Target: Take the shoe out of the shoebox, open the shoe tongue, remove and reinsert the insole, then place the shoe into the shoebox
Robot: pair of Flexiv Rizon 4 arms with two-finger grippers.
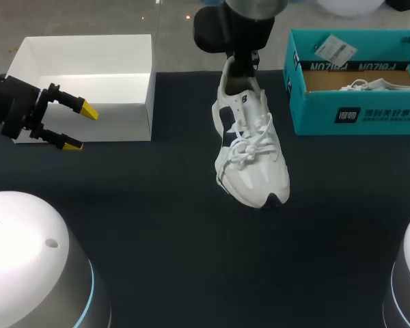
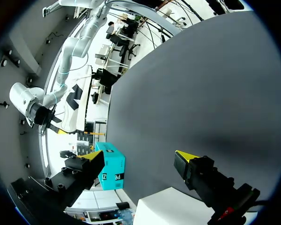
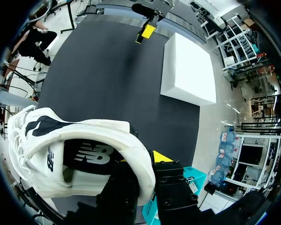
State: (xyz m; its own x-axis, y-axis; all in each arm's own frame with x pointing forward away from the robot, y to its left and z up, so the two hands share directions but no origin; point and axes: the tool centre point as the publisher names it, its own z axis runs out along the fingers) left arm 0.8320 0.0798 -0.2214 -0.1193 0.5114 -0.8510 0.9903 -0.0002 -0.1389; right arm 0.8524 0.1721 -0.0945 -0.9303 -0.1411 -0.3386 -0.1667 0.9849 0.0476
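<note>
Pinching the padded heel collar of the white shoe [image 1: 251, 147], the right gripper [image 1: 242, 66] points down over the matte dark table [image 1: 157, 225]. The shoe hangs below it, toe apparently lowest, its smooth white upper marked with dark side patches and loose laces. The left gripper [image 1: 80, 128] slants downward, fingers spread wide, just beside a white box [image 1: 82, 55]. The teal cardboard shoebox [image 1: 355, 113] stands near the right gripper's side.
</note>
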